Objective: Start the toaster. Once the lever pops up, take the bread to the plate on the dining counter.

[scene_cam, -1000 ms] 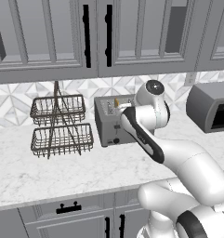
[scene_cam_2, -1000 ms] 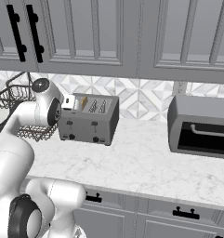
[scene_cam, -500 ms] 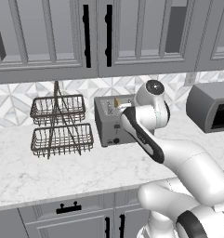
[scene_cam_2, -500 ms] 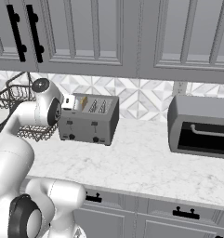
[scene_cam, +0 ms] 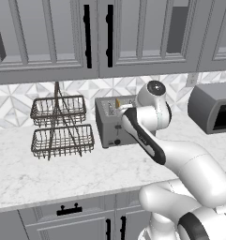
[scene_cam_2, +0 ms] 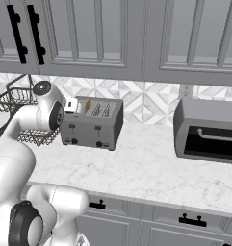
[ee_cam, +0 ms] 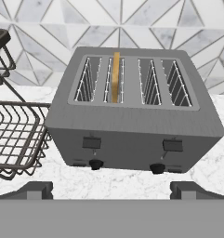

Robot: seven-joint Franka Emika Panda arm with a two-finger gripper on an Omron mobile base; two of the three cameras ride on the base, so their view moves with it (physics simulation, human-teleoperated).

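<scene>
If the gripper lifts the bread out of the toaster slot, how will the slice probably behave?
The bread stands upright on edge, so it looks fairly stiff. Being thin, it is probably light and may crumble under a hard pinch. The narrow slot of the toaster might catch it if tilted.

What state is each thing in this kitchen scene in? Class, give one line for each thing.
Boxy grey metal four-slot toaster: upright on the counter, both front levers up.
Thin slice of bread with golden crust: standing in the toaster's second slot from the left, top edge showing.
Gripper: open, in front of the toaster, holding nothing.
Two-tier dark wire basket: upright beside the toaster.
Grey dark-windowed appliance: door shut.
</scene>
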